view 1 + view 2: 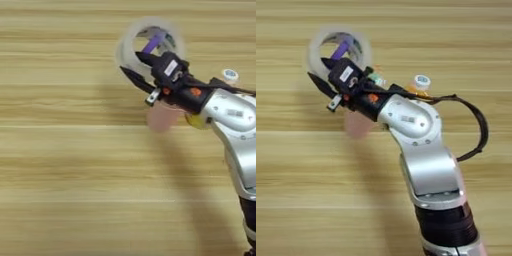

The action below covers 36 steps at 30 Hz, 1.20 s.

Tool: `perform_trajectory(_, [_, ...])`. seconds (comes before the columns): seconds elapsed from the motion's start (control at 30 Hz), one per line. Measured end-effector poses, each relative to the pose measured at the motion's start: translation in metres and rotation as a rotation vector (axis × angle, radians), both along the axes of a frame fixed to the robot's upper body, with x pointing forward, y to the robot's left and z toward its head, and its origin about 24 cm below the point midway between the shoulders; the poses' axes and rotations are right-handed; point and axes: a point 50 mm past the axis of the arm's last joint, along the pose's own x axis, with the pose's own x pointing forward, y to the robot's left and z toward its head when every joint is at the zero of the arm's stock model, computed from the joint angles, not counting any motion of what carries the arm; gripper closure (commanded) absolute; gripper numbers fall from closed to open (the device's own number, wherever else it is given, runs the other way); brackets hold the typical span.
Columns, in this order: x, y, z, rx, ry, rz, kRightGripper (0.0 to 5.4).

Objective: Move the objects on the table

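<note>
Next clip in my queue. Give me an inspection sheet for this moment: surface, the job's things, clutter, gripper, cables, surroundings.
Surface: light wooden table with horizontal grain stripes; it fills both views.
Job's things: clear tape roll with a purple strip inside, at the far side. Pink cup just below the gripper, partly hidden by the arm. Orange bottle with a white cap behind the forearm, mostly hidden.
Clutter: a teal-and-white object beside the wrist, mostly hidden by the gripper.
Gripper: right gripper has its two black fingers closed on the roll's wall; the upper one reaches into the roll's opening and the lower one lies outside its rim. It holds the roll above the table.
Cables: a black cable loops out from the wrist beside the silver forearm.
Surroundings: nothing seen beyond the table.
</note>
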Motion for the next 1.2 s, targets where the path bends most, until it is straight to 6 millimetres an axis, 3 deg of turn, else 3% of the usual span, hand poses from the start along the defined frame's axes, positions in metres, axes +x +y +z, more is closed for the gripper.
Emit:
perform_trajectory(0.53, [-0.016,-0.07,0.019,0.003,-0.052,-0.26,3.9])
perform_trajectory(0.8, [-0.026,-0.108,0.012,0.028,-0.011,-0.418,3.9])
perform_trajectory(1.2, [-0.044,-0.149,0.003,0.062,0.013,-0.59,3.9])
